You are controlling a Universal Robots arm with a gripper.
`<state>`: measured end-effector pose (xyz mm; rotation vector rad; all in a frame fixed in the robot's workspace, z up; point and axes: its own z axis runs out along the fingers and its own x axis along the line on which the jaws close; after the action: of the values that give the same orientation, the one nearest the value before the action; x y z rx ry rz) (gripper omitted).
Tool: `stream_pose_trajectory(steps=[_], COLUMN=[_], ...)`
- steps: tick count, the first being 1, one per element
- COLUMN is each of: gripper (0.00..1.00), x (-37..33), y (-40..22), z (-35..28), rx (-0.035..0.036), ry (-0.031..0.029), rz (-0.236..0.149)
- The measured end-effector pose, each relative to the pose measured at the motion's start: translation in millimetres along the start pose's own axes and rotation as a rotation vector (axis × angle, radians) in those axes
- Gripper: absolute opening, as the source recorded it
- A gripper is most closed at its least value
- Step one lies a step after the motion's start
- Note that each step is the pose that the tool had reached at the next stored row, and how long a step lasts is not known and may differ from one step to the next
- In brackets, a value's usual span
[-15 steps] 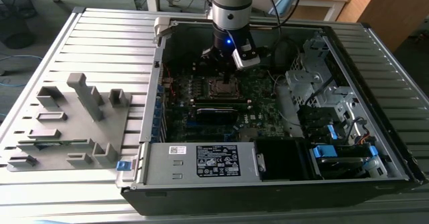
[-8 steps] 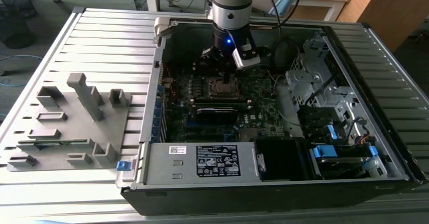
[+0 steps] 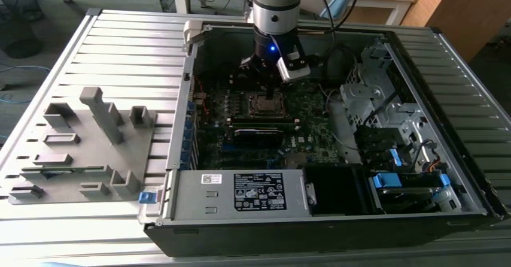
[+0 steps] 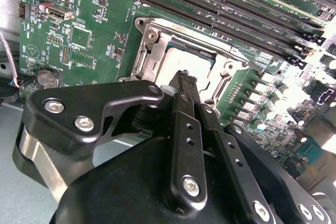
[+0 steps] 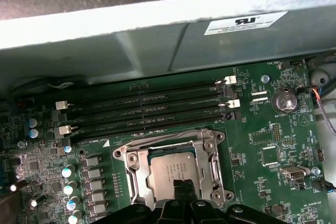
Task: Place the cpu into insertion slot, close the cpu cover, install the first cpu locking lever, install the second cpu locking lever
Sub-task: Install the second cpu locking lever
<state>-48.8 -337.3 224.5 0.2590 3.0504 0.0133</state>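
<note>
I am hovering my hand point(image 4: 185, 80) straight above the insertion slot point(image 5: 173, 169) in the green circuit board point(image 5: 262, 129), inside the open computer case point(image 3: 239, 27) lying on the slatted surface point(image 3: 104, 51). My fingers are pressed together with nothing between them, their tips coming down over the near edge of the socket in both wrist views.

The cpu point(image 5: 173, 171) is already sitting in the socket, its dull silver face showing through the window of the cpu cover point(image 5: 212, 145). In the first wrist view the cover's frame is lying down flat around the chip, so I am judging the placing and the closing as done. That puts me at the locking levers. I cannot make out for certain whether either lever is latched; the thin metal bars along the socket's sides are too hard to read.

The long black memory slots point(image 5: 147, 108) are running just beside the socket, so any push on a lever is calling for a narrow, well-aimed contact that keeps clear of them and presses down and sideways under the catch without scraping the board.
</note>
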Motion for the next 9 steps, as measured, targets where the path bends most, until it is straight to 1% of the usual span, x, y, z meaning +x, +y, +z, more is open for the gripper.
stream_pose_trajectory(steps=[9], gripper=[0.1], x=[-0.2], y=[0.0], z=[-2.8], rx=[0.0002], ry=[0.0001], rz=[0.0])
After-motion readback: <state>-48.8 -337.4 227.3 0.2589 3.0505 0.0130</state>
